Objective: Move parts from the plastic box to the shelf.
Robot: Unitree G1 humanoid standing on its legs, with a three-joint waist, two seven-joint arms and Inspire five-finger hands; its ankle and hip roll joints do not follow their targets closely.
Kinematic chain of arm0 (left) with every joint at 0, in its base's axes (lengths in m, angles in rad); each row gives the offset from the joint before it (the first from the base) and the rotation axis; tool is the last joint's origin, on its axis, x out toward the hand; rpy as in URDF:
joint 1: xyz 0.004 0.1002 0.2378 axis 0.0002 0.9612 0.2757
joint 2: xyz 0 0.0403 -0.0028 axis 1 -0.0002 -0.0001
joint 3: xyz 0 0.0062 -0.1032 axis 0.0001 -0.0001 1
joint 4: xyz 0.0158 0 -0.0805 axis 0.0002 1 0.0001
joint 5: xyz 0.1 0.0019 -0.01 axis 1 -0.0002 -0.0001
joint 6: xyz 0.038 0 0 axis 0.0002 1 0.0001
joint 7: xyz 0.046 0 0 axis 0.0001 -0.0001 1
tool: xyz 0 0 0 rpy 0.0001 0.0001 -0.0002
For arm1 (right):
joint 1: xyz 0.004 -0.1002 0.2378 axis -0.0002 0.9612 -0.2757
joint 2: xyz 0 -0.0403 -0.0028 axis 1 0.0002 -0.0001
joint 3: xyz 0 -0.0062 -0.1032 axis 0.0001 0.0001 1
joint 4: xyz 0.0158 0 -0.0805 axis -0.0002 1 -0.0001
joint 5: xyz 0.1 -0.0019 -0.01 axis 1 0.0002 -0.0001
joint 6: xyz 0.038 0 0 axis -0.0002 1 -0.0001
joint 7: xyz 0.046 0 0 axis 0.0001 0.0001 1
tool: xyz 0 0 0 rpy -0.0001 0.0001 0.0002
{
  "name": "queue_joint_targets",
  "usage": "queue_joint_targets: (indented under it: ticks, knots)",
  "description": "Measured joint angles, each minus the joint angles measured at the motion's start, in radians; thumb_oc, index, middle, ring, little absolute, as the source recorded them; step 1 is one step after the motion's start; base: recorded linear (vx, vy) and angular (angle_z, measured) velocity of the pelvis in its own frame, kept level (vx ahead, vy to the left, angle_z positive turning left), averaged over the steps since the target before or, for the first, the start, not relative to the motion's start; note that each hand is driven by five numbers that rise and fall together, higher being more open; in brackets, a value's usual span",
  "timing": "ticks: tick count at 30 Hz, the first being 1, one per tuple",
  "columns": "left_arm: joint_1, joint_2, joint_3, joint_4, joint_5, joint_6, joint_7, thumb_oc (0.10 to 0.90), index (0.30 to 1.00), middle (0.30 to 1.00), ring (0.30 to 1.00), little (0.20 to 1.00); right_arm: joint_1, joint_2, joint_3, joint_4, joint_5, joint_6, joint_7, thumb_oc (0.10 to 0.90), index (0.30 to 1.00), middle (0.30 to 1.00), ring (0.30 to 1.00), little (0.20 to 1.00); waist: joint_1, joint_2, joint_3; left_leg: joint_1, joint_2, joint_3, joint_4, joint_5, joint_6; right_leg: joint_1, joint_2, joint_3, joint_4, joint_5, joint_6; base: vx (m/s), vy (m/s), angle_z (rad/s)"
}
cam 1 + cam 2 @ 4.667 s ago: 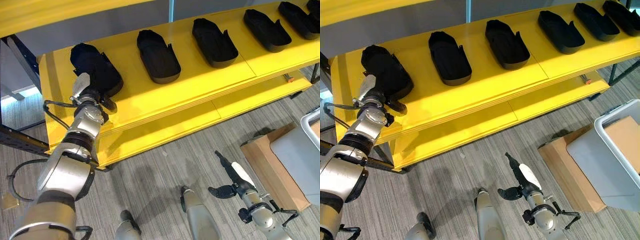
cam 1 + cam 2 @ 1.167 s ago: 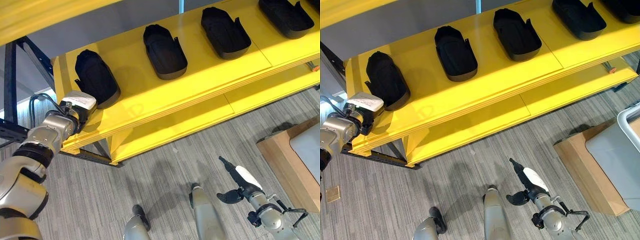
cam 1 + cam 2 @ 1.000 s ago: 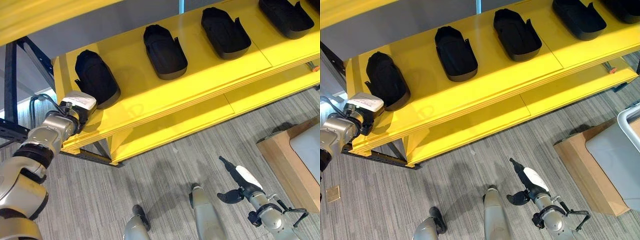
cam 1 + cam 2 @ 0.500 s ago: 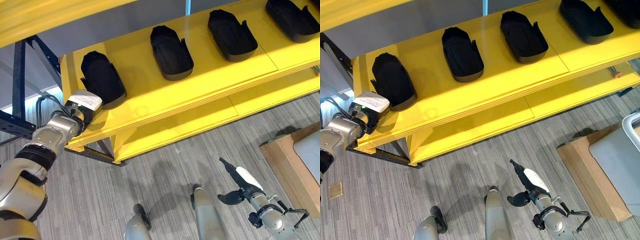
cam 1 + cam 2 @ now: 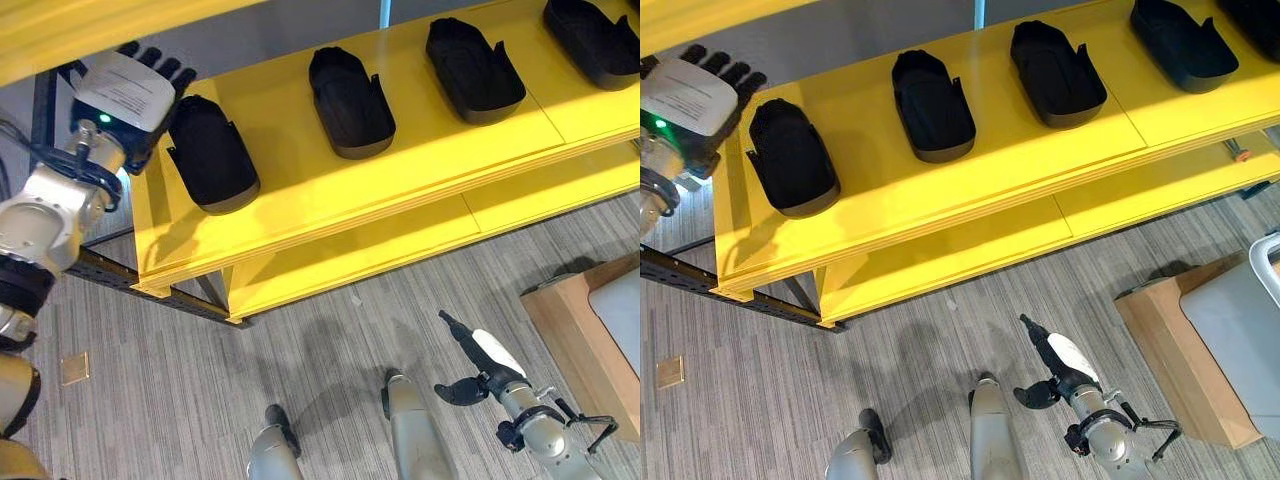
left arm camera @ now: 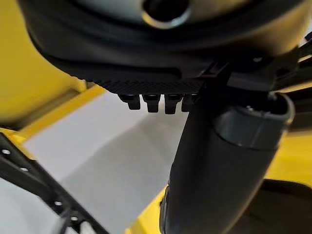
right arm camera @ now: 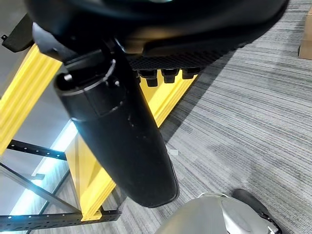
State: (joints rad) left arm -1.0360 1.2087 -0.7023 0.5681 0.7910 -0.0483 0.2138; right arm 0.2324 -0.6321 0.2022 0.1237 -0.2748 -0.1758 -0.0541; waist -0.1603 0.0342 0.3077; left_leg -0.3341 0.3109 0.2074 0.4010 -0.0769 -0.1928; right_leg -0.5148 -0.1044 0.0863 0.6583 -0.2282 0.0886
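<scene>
Five black shoe-shaped parts [image 5: 350, 101] | glossy yellow shelf [image 5: 300, 190] | left hand [image 5: 120, 95] fingers straight, empty | right hand [image 5: 470, 355] relaxed

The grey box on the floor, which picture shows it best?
The right eye view: the grey box shows a wall and rim beside the brown cardboard. The left eye view catches only a corner of it.

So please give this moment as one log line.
left hand: open, raised beside leftmost black part | part: on shelf | right hand: open, low over floor
</scene>
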Motion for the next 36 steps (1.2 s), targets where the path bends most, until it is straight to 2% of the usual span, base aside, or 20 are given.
queue_joint_targets:
  ticks: [2, 5, 7, 8, 10, 11, 14, 15, 16, 18, 19, 20, 22, 24, 25, 32, 36]
  knots:
    - [0.019, 0.007, 0.022, -0.019, 0.002, 0.007, 0.0, 0.9, 1.0, 1.0, 1.0, 1.0, 0.001, 0.0, 0.0, 0.0, 0.0, -0.006, -0.001, 0.9, 1.0, 1.0, 1.0, 1.0, 0.005, 0.0, 0.0, -0.002, 0.0, -0.007, 0.0, 0.001, -0.001, 0.003, -0.001, -0.005, -0.001, 0.0, 0.0, 0.0, 0.0, 0.05]
    - [0.23, 0.039, 0.24, -0.135, 0.002, 0.003, 0.032, 0.9, 1.0, 1.0, 1.0, 1.0, 0.003, 0.002, -0.01, 0.0, 0.0, -0.011, -0.003, 0.9, 1.0, 1.0, 1.0, 1.0, 0.011, 0.0, 0.0, -0.003, 0.0, -0.011, 0.0, 0.001, -0.001, 0.004, -0.001, -0.009, -0.001, 0.0, -0.001, 0.0, 0.0, 0.02]
    - [0.32, 0.044, 0.308, -0.146, 0.001, 0.005, 0.037, 0.9, 1.0, 1.0, 1.0, 1.0, 0.003, 0.002, -0.022, -0.001, 0.0, -0.012, -0.007, 0.9, 1.0, 1.0, 1.0, 1.0, 0.024, 0.0, 0.0, -0.005, 0.0, -0.013, 0.001, 0.001, -0.001, 0.005, -0.001, -0.01, -0.002, -0.001, -0.001, 0.0, 0.003, 0.03]
    - [0.403, 0.044, 0.376, -0.166, -0.002, 0.006, 0.036, 0.9, 1.0, 1.0, 1.0, 1.0, 0.002, 0.003, -0.026, -0.001, 0.0, -0.012, -0.01, 0.9, 1.0, 1.0, 1.0, 1.0, 0.024, 0.0, 0.0, -0.005, 0.0, -0.015, 0.002, 0.001, -0.001, 0.006, -0.001, -0.011, -0.004, 0.0, -0.001, 0.0, 0.011, 0.05]
    - [0.51, 0.025, 0.47, -0.191, -0.064, 0.005, 0.032, 0.9, 1.0, 1.0, 1.0, 1.0, 0.0, 0.003, -0.03, -0.001, 0.0, -0.011, -0.01, 0.9, 1.0, 1.0, 1.0, 1.0, 0.03, 0.0, 0.0, -0.004, 0.0, -0.021, 0.003, 0.001, -0.001, 0.014, -0.002, -0.017, -0.007, -0.001, -0.001, 0.01, 0.013, 0.07]
    - [0.529, 0.024, 0.474, -0.197, -0.09, 0.005, 0.028, 0.9, 1.0, 1.0, 1.0, 1.0, 0.0, 0.003, -0.031, -0.001, 0.0, -0.011, -0.01, 0.9, 1.0, 1.0, 1.0, 1.0, 0.032, -0.001, 0.0, -0.003, 0.0, -0.023, 0.002, 0.001, -0.001, 0.017, -0.003, -0.018, -0.008, -0.001, -0.001, 0.01, 0.013, 0.05]
    - [0.621, -0.054, 0.587, -0.247, -0.218, 0.004, 0.014, 0.9, 1.0, 1.0, 1.0, 1.0, -0.01, 0.01, -0.035, -0.002, 0.001, -0.01, -0.009, 0.9, 1.0, 1.0, 1.0, 1.0, 0.043, -0.002, 0.0, 0.004, 0.0, -0.024, 0.003, -0.001, 0.002, 0.03, -0.004, -0.021, -0.013, 0.0, -0.001, 0.0, 0.005, 0.01]
    - [0.685, -0.124, 0.676, -0.292, -0.298, -0.005, 0.015, 0.9, 1.0, 1.0, 1.0, 1.0, -0.009, 0.016, -0.044, -0.005, 0.002, -0.01, -0.008, 0.9, 1.0, 1.0, 1.0, 1.0, 0.04, -0.002, 0.0, 0.011, -0.001, -0.026, 0.001, -0.002, 0.005, 0.039, -0.005, -0.023, -0.02, 0.0, -0.001, 0.01, 0.02, 0.04]
    - [0.702, -0.148, 0.697, -0.305, -0.332, -0.005, 0.018, 0.9, 1.0, 1.0, 1.0, 1.0, -0.009, 0.019, -0.048, -0.005, 0.003, -0.01, -0.009, 0.9, 1.0, 1.0, 1.0, 1.0, 0.041, -0.001, 0.0, 0.014, -0.001, -0.027, 0.001, -0.002, 0.004, 0.044, -0.006, -0.024, -0.02, 0.0, 0.0, 0.01, 0.023, 0.08]
    - [0.717, -0.182, 0.71, -0.308, -0.432, -0.014, 0.012, 0.9, 1.0, 1.0, 1.0, 1.0, -0.011, 0.024, -0.06, -0.006, 0.003, -0.007, -0.008, 0.9, 1.0, 1.0, 1.0, 1.0, 0.045, -0.001, 0.0, 0.016, 0.0, -0.033, 0.0, -0.003, 0.006, 0.052, -0.006, -0.031, -0.024, 0.0, 0.0, 0.0, 0.013, 0.07]
    - [0.733, -0.232, 0.746, -0.304, -0.522, -0.026, 0.012, 0.9, 1.0, 1.0, 1.0, 1.0, -0.019, 0.025, -0.063, -0.007, 0.004, -0.004, -0.008, 0.9, 1.0, 1.0, 1.0, 1.0, 0.045, -0.001, 0.0, 0.021, -0.001, -0.034, -0.001, -0.005, 0.009, 0.06, -0.007, -0.033, -0.027, 0.0, 0.0, 0.0, 0.018, 0.06]
    - [0.741, -0.323, 0.773, -0.308, -0.628, -0.039, 0.013, 0.9, 1.0, 1.0, 1.0, 1.0, -0.024, 0.029, -0.062, -0.007, 0.004, 0.005, -0.008, 0.9, 1.0, 1.0, 1.0, 1.0, 0.045, 0.001, 0.0, 0.035, -0.001, -0.038, -0.001, -0.005, 0.01, 0.079, -0.008, -0.038, -0.031, 0.0, 0.0, 0.01, 0.025, 0.09]
    - [0.741, -0.402, 0.766, -0.316, -0.814, -0.044, 0.003, 0.9, 1.0, 1.0, 1.0, 1.0, -0.035, 0.031, -0.064, -0.023, 0.004, 0.007, -0.007, 0.9, 1.0, 1.0, 1.0, 1.0, 0.038, 0.001, 0.0, 0.038, 0.0, -0.045, -0.003, -0.007, 0.012, 0.089, -0.009, -0.044, -0.038, 0.0, 0.0, 0.0, 0.027, 0.09]
    - [0.747, -0.433, 0.747, -0.319, -0.912, -0.047, -0.007, 0.9, 1.0, 1.0, 1.0, 1.0, -0.041, 0.032, -0.062, -0.034, 0.005, 0.008, -0.007, 0.9, 1.0, 1.0, 1.0, 1.0, 0.038, -0.001, 0.0, 0.036, 0.0, -0.046, -0.002, -0.007, 0.012, 0.09, -0.009, -0.045, -0.039, 0.001, 0.0, 0.0, 0.009, 0.02]
    - [0.749, -0.474, 0.731, -0.32, -1.003, -0.048, -0.009, 0.9, 1.0, 1.0, 1.0, 1.0, -0.043, 0.032, -0.058, -0.042, 0.012, 0.007, -0.007, 0.9, 1.0, 1.0, 1.0, 1.0, 0.035, -0.001, 0.0, 0.036, 0.0, -0.046, -0.003, -0.007, 0.012, 0.09, -0.009, -0.045, -0.042, 0.003, 0.0, 0.0, 0.0, 0.0]
    - [0.726, -0.585, 0.702, -0.287, -1.255, -0.086, 0.015, 0.9, 1.0, 1.0, 1.0, 1.0, -0.034, 0.033, -0.047, -0.042, 0.044, 0.007, -0.005, 0.9, 1.0, 1.0, 1.0, 1.0, 0.009, -0.004, -0.001, 0.038, 0.0, -0.042, -0.006, -0.007, 0.013, 0.093, -0.008, -0.045, -0.056, 0.008, 0.002, 0.0, 0.0, 0.0]
    - [0.666, -0.705, 0.691, -0.251, -1.387, -0.097, 0.04, 0.9, 1.0, 1.0, 1.0, 1.0, -0.039, 0.032, -0.026, -0.042, 0.044, 0.007, -0.005, 0.9, 1.0, 1.0, 1.0, 1.0, -0.014, -0.005, -0.002, 0.039, 0.001, -0.039, -0.006, -0.008, 0.015, 0.094, -0.007, -0.042, -0.059, 0.01, 0.003, 0.01, 0.002, -0.02]
